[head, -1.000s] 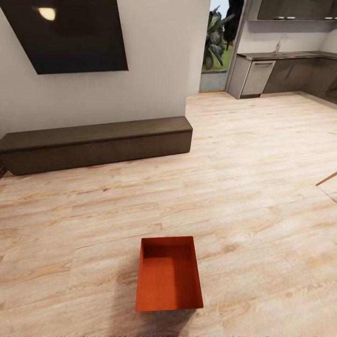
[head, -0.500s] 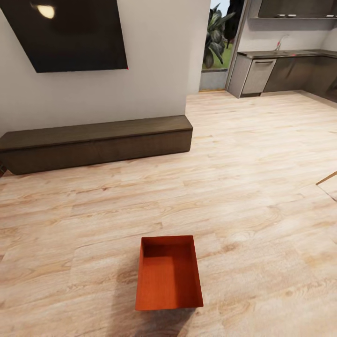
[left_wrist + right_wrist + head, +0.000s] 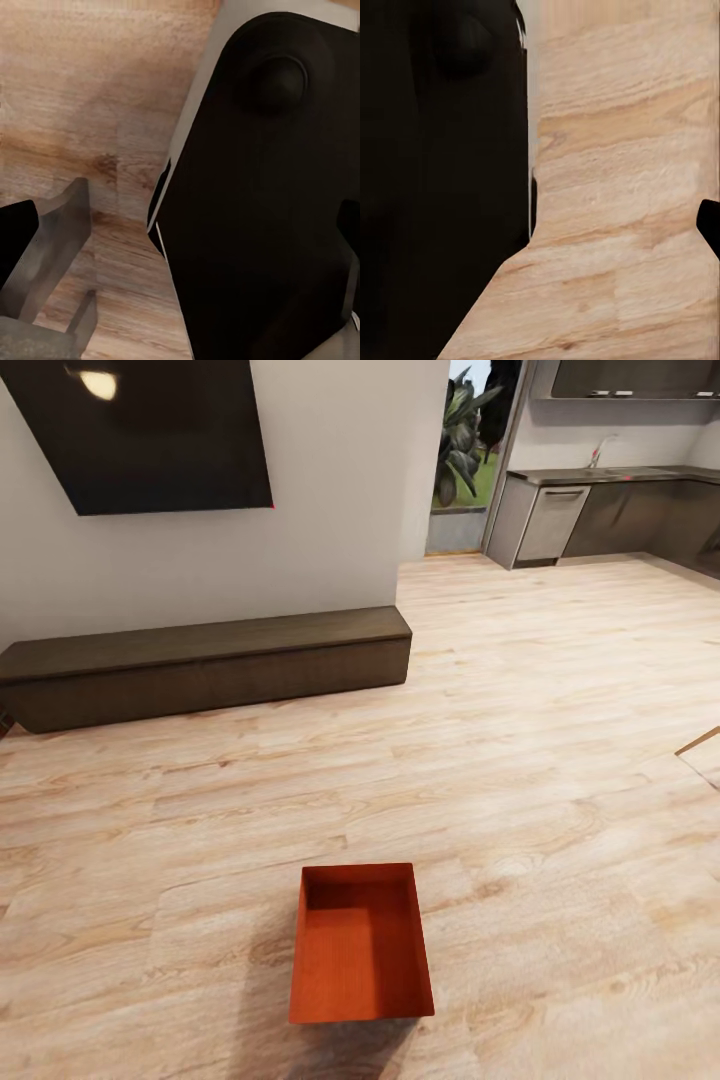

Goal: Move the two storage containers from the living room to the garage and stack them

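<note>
One orange-red open-top storage container (image 3: 360, 945) sits empty on the pale wood-plank floor (image 3: 560, 780) of the living room, low and central in the head view. The second container is out of view. In the left wrist view my left gripper (image 3: 214, 214) hangs over the wood floor beside my black body, and its grey finger (image 3: 56, 240) stands far from the dark one at the opposite edge, with nothing held. In the right wrist view my right gripper (image 3: 540, 225) also hangs by my body, one dark fingertip (image 3: 709, 225) at the frame's edge, with nothing held.
A long low dark-brown cabinet (image 3: 210, 665) runs along the white wall under the black TV (image 3: 150, 430). The kitchen with grey cabinets (image 3: 610, 510) and a doorway with plants (image 3: 462, 450) lie at the back right. A wooden edge (image 3: 700, 743) pokes in at the right.
The head view shifted by a few pixels a second ago. The container and both arms have stayed put.
</note>
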Tool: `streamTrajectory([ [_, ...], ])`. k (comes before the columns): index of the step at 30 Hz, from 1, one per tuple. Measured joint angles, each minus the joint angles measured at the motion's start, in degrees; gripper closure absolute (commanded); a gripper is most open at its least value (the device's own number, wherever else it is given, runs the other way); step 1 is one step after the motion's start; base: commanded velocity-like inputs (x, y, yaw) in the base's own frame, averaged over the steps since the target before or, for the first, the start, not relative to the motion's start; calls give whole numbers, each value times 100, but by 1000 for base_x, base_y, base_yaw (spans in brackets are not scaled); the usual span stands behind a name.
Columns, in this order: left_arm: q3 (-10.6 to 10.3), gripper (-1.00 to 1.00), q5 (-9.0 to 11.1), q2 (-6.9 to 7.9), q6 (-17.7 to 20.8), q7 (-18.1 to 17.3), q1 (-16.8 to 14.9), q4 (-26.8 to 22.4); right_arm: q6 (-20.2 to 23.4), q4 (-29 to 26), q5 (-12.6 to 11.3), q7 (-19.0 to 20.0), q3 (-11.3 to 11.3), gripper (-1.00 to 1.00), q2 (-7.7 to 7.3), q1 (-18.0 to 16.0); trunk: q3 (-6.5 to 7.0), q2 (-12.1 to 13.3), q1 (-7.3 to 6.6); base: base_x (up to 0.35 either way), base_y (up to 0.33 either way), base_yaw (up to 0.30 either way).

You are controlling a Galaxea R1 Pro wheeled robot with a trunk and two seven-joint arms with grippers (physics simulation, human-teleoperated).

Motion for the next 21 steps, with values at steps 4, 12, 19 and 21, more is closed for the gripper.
streamTrajectory([
  [4, 4, -100, 3, 449, 833, 31, -61, -1555, 930, -1654, -17, -279, -33, -100, -271, -194, 0, 0, 0, 0, 0, 0],
  [12, 15, -100, 5, 590, 1260, 49, -278, -1788, -181, -1318, -61, -578, -90, -100, -342, -1333, 1, 0, 0, 0, 0, 0],
  [19, 11, -100, 6, 498, 1292, 100, -1143, -1713, -278, -743, -31, -851, -84, -100, -269, -2552, 2, 0, 0, 0, 0, 0],
  [21, 2, -100, -14, 311, 1294, 124, -1413, -1697, -256, -670, -16, -872, -73, -100, -201, -2771, 1, 0, 0, 0, 0, 0],
])
